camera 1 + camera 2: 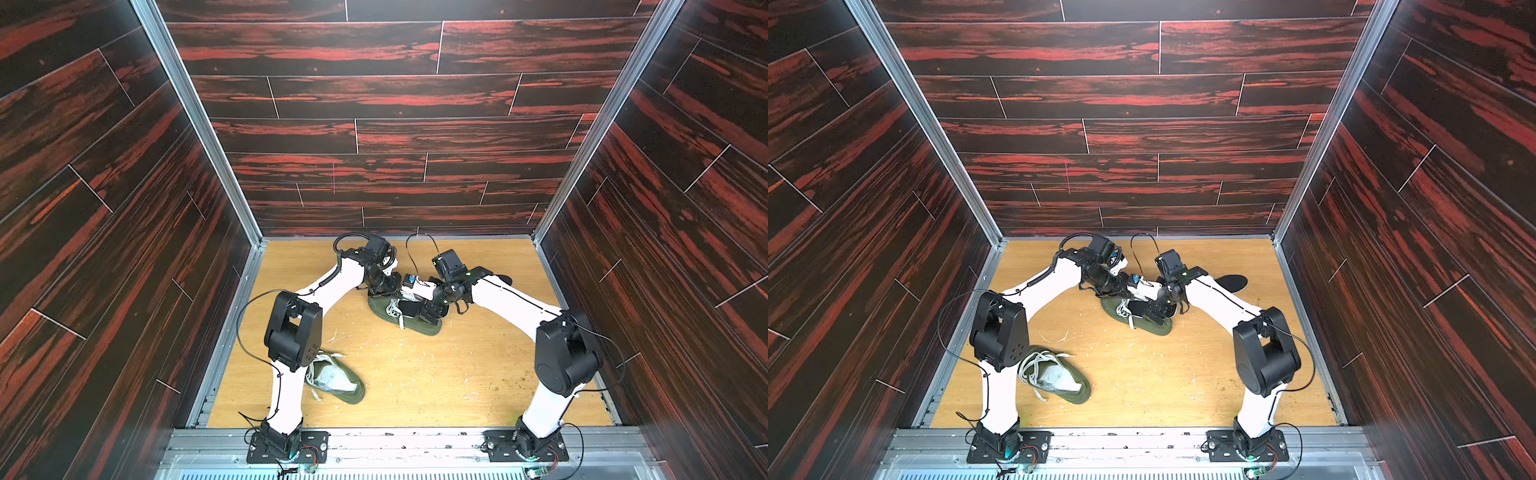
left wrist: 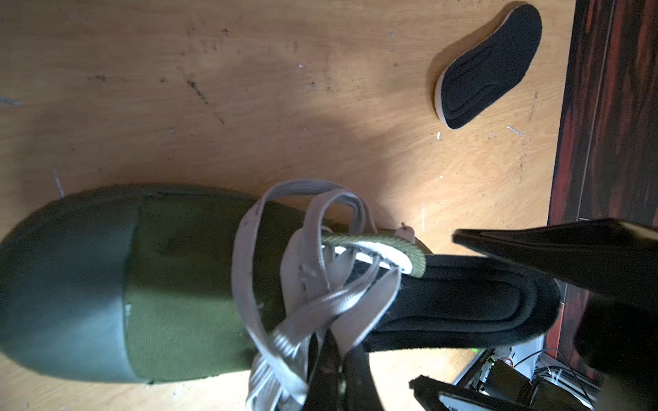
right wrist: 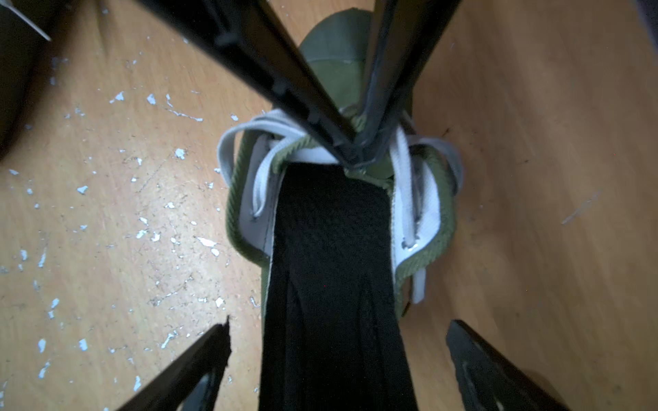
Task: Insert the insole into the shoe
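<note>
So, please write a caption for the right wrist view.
Black foam insole partly inside green canvas shoe; shut left hand holds its tongue.

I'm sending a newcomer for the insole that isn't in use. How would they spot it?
On the wooden table, look toward the right wall, beyond the right arm. The spare insole lies flat on bare wood, black with a pale edge; the other insole sits in the green shoe between the arms.
</note>
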Motion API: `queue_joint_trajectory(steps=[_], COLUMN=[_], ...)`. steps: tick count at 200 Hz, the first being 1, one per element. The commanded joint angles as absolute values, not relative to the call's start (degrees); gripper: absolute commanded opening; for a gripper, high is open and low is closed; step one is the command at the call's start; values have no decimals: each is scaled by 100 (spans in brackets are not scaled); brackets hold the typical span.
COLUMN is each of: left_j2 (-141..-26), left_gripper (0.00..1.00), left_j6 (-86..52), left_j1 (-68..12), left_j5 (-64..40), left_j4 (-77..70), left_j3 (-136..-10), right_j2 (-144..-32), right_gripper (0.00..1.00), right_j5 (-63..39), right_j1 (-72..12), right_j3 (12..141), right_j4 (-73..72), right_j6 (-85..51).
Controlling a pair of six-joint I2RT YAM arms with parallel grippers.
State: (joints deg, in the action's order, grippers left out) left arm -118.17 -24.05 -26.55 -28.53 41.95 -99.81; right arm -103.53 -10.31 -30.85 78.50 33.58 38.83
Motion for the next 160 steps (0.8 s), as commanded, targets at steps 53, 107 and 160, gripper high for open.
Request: queue_joint_trajectory(steps=[53,107,160], left_j2=[-11654,-11647,-11656], left_gripper=[0,0,0], left_j6=[-2398,-2555,-2665], left_j1=[-2619,-2536,-2491], left_j5=[-3160,-3238,-3287], left_j4=[4039,3958,3870], left_j3=[-10162,-10169,-10116], right_j2=[-10827,-10818,-10704], right_gripper=[98,98,94], right_j5=[-1780,-1336,-1146], right_j1=[-2961,-2971,-3018], right_j3=[8250,8040,7749], right_j4=[3812,3798,3677], right_j6=[3699,3746,3657])
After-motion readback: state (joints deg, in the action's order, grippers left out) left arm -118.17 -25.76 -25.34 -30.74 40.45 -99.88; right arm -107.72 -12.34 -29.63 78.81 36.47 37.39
